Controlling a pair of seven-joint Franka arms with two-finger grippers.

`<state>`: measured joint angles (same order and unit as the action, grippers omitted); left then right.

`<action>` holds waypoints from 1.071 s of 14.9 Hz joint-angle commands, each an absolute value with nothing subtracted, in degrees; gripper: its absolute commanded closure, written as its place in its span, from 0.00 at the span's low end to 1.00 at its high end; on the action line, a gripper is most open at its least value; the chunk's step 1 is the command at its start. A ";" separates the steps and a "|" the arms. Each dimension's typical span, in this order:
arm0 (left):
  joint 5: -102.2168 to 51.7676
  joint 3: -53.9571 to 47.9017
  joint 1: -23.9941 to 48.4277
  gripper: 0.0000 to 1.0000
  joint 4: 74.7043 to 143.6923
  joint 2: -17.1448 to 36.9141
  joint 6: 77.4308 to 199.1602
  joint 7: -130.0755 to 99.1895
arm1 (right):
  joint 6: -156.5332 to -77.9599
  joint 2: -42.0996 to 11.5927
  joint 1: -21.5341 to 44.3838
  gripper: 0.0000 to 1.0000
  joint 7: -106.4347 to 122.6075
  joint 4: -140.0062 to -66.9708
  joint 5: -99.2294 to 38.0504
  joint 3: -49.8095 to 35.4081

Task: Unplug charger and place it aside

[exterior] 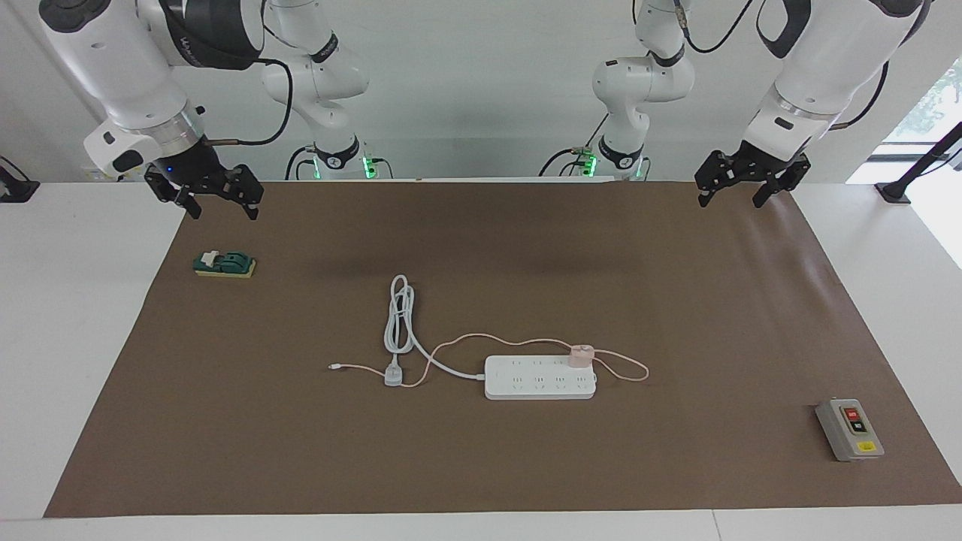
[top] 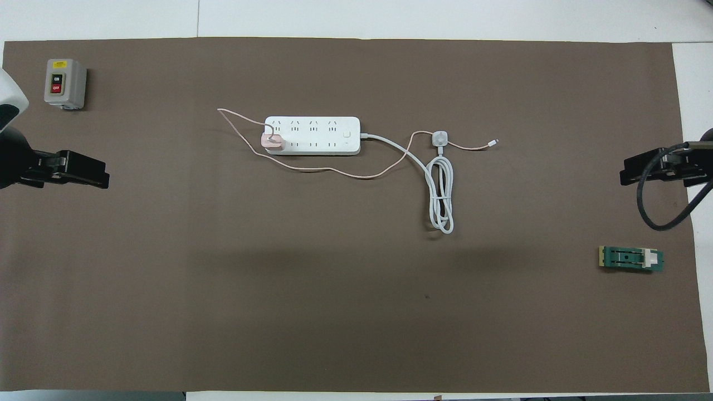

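Note:
The charger [exterior: 581, 355] [top: 273, 142] is a small pale-pink cube, plugged into the white power strip [exterior: 539, 377] [top: 312, 135] at the strip's end toward the left arm, in the row nearer the robots. Its thin pink cable [exterior: 518, 342] [top: 334, 174] loops around the strip and runs off toward the right arm's end. My left gripper [exterior: 730, 201] [top: 100, 177] hangs open over the mat's edge at the left arm's end, well away from the charger. My right gripper [exterior: 224, 213] [top: 626, 177] hangs open over the right arm's end. Both hold nothing.
The strip's thick white cord [exterior: 400, 319] [top: 443, 200] lies coiled beside it, ending in a grey-white plug [exterior: 394, 374] [top: 440, 137]. A grey switch box [exterior: 849, 430] [top: 65, 83] sits at the left arm's end. A green block [exterior: 224, 264] [top: 631, 259] lies at the right arm's end. A brown mat [exterior: 481, 466] [top: 334, 312] covers the table.

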<state>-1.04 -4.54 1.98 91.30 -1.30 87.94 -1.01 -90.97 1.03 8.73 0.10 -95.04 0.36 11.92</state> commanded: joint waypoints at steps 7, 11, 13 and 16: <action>-0.44 -4.31 1.85 0.00 91.76 -2.37 87.63 2.20 | -89.74 1.67 10.72 0.00 1.41 -95.27 -0.18 11.34; -0.44 -4.31 1.85 0.00 91.93 -2.11 88.15 1.49 | -89.83 1.67 10.54 0.00 1.32 -95.19 -0.18 11.43; -0.44 -4.31 1.67 0.00 91.93 -2.20 87.72 2.02 | -90.44 1.67 10.11 0.00 0.97 -95.19 -1.39 11.43; -0.44 -4.31 1.67 0.00 91.93 -2.11 87.98 2.02 | -93.16 1.50 10.72 0.00 -9.62 -95.19 -2.37 11.43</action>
<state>-1.04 -4.42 1.90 91.26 -1.35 87.94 1.20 -92.05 1.04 10.91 -3.44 -95.02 -1.22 11.69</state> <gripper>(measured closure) 0.000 0.000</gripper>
